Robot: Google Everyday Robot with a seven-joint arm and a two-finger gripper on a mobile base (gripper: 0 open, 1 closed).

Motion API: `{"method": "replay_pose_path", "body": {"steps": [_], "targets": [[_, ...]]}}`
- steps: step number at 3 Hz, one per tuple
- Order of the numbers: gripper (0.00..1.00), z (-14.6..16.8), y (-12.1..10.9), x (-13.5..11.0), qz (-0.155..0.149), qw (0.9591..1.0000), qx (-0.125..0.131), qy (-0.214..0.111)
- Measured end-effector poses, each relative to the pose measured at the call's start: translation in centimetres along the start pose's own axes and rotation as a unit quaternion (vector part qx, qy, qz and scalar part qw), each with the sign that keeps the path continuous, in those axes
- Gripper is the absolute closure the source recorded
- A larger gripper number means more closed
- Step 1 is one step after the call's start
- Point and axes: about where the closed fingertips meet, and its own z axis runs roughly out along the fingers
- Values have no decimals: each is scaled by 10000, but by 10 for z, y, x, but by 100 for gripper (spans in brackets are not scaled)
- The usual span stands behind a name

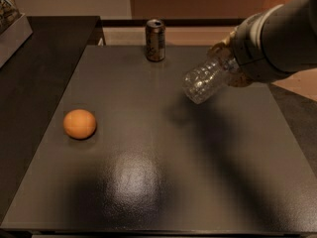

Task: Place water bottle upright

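The water bottle (204, 80) is a clear ribbed plastic bottle. It hangs tilted in the air above the right part of the dark table (148, 182), its base pointing down and to the left. Its cap is hidden behind my arm. My gripper (229, 58) comes in from the right and is shut on the bottle's upper part; the grey arm covers most of it.
A brownish metal can (155, 39) stands upright at the table's back edge. An orange (79, 124) lies on the left side. A second dark surface (39, 73) adjoins on the left, with a light box (10, 24) at the far left corner.
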Motion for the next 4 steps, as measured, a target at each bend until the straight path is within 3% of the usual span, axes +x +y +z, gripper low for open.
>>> {"method": "replay_pose_path", "body": {"steps": [1,2,4], "targets": [[100,9,-13,7,-552,9977,401,-57],[100,23,-22,7,-831,9926,865,-166],[100,56,-48,-5,-1151,9770,1751,-390]]}}
